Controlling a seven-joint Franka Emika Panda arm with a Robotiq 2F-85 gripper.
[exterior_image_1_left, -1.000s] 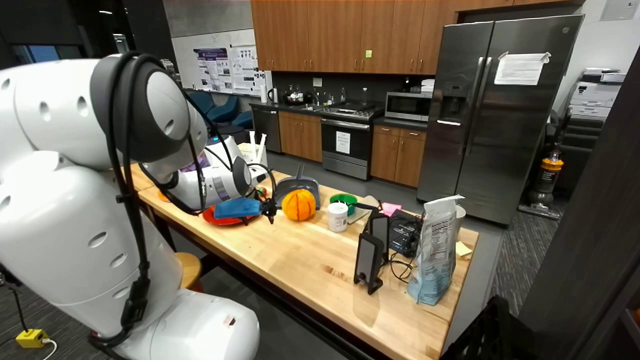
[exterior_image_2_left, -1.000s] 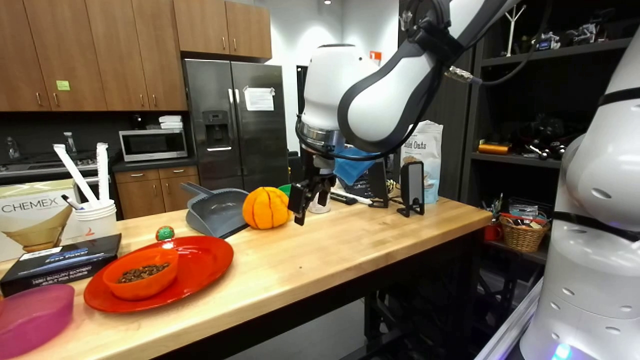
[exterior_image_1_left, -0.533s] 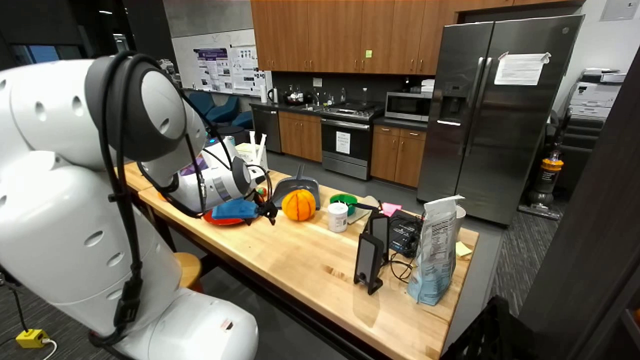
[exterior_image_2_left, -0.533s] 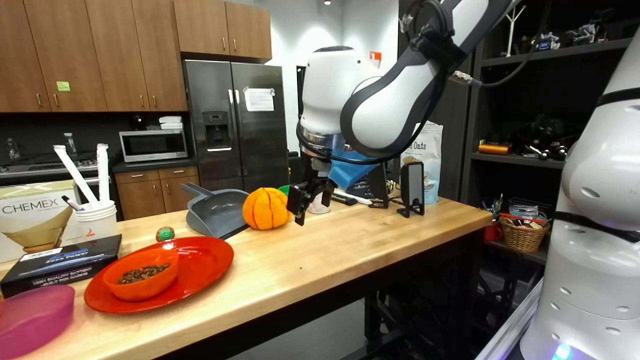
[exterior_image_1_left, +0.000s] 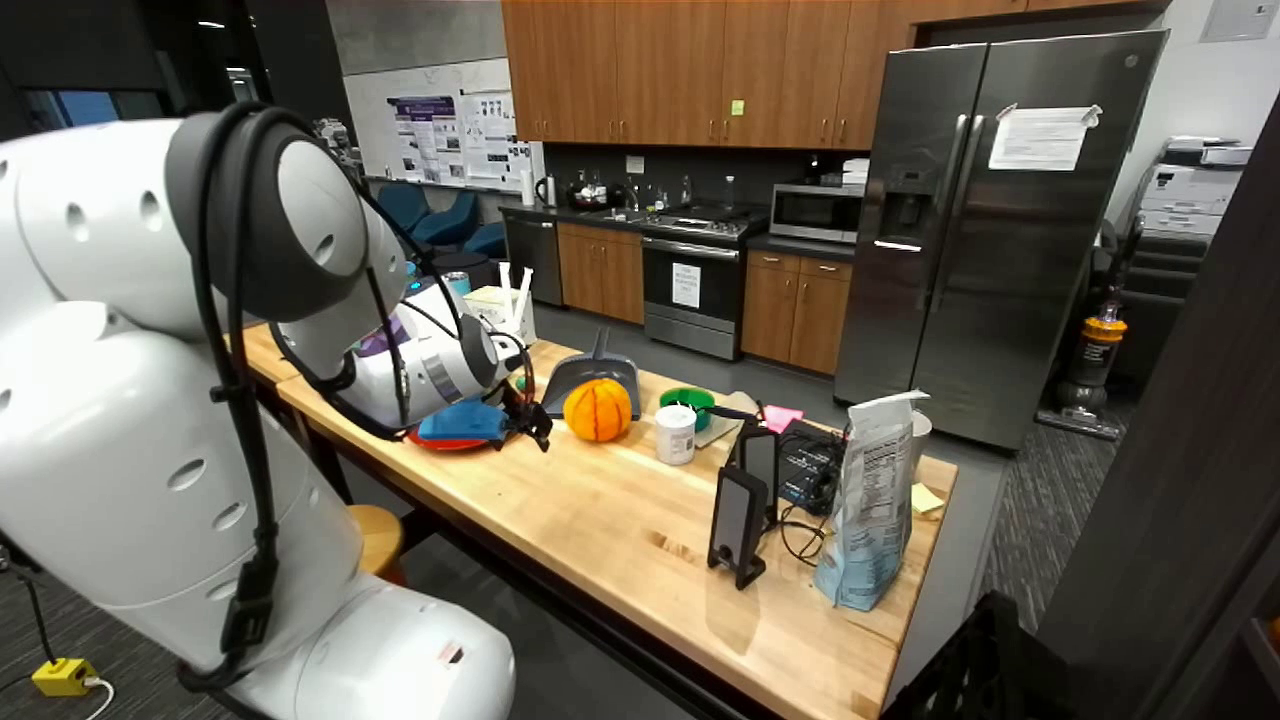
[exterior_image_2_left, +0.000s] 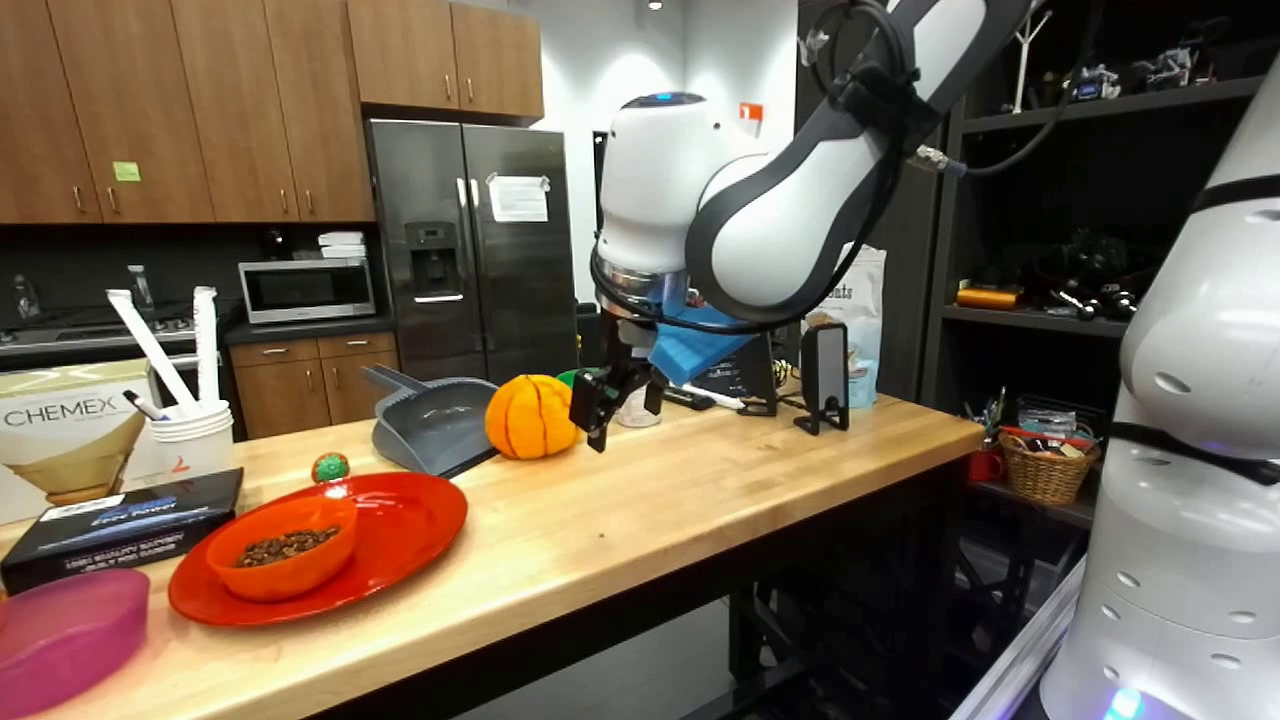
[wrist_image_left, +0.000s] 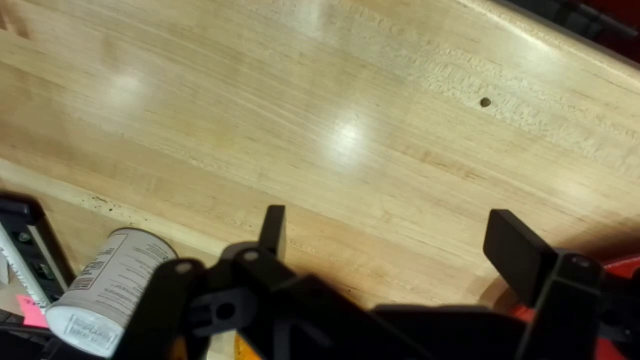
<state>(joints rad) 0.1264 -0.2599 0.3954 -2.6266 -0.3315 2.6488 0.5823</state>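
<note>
My gripper (wrist_image_left: 390, 225) is open and empty above the wooden table (wrist_image_left: 310, 125); its two black fingers are wide apart. It also shows in both exterior views (exterior_image_1_left: 530, 430) (exterior_image_2_left: 622, 420), with a blue piece (exterior_image_1_left: 462, 420) on the wrist. An orange pumpkin (exterior_image_2_left: 530, 416) sits near it, apart from the fingers as far as I can tell. A grey dustpan (exterior_image_2_left: 440, 420) lies beside the pumpkin. A white tub (exterior_image_1_left: 675, 434) stands past the pumpkin and shows in the wrist view (wrist_image_left: 105, 295). A red plate (exterior_image_2_left: 410, 530) holds an orange bowl (exterior_image_2_left: 290, 560) of small brown pieces.
Two black speakers (exterior_image_1_left: 738, 520), a bag of oats (exterior_image_1_left: 870, 500), a black device (exterior_image_1_left: 805, 465) and a green bowl (exterior_image_1_left: 690, 400) stand on the table. A Chemex box (exterior_image_2_left: 70, 430), white cups (exterior_image_2_left: 195, 440), a black box (exterior_image_2_left: 120, 525) and a magenta dish (exterior_image_2_left: 70, 640) are near the plate.
The gripper has stayed in place and the wrist has turned and tilted a little, with the blue piece shifting along. The gripper stays open. The table objects have not moved.
</note>
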